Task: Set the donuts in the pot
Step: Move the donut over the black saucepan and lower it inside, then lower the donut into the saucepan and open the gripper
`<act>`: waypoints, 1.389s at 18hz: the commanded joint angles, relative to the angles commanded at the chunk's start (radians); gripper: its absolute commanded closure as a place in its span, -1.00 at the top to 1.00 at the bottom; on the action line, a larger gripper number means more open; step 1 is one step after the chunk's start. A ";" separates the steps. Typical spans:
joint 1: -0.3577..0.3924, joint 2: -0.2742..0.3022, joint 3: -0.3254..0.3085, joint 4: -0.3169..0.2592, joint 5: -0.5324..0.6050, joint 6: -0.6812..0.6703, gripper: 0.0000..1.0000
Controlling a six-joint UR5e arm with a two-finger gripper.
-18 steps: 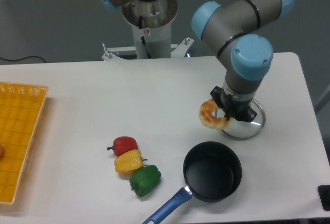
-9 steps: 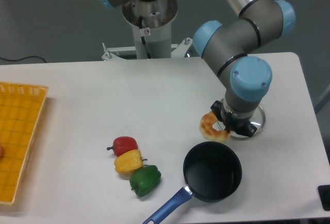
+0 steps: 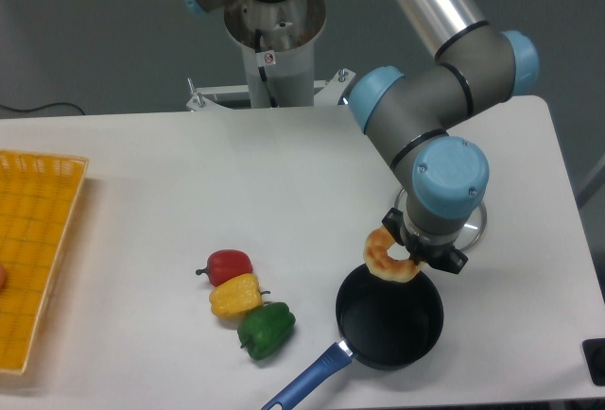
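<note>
1. Saucepan (image 3: 389, 320), black with a blue handle, is now overlapped at its far rim by the gripper (image 3: 416, 254), which has been carried forward from beside the glass lid (image 3: 475, 226).
2. Donut (image 3: 388, 255) is held pinched at the gripper's left, over the pot's far edge.
3. Release is judged premature; a little more forward travel seems needed.

1. The donut (image 3: 388, 255) held at the jaws is golden-orange with pale cream streaks.
2. The pot (image 3: 390, 316) just below the jaws is black, with a blue handle.
3. Well left of the jaws lie a red pepper (image 3: 228, 264), a yellow pepper (image 3: 235, 295) and a green pepper (image 3: 266, 329).
4. The bench (image 3: 189, 183) is white.
5. The basket (image 3: 33, 240), far left of the jaws, is yellow-orange mesh.
6. The arm's joint caps are light blue on grey.
</note>
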 joint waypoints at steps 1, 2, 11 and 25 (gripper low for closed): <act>0.000 -0.006 0.009 0.000 0.000 -0.005 -1.00; -0.002 -0.015 0.017 0.000 -0.002 -0.009 -1.00; -0.005 -0.054 0.058 0.002 -0.009 -0.020 -1.00; -0.018 -0.124 0.115 0.051 -0.023 -0.066 -1.00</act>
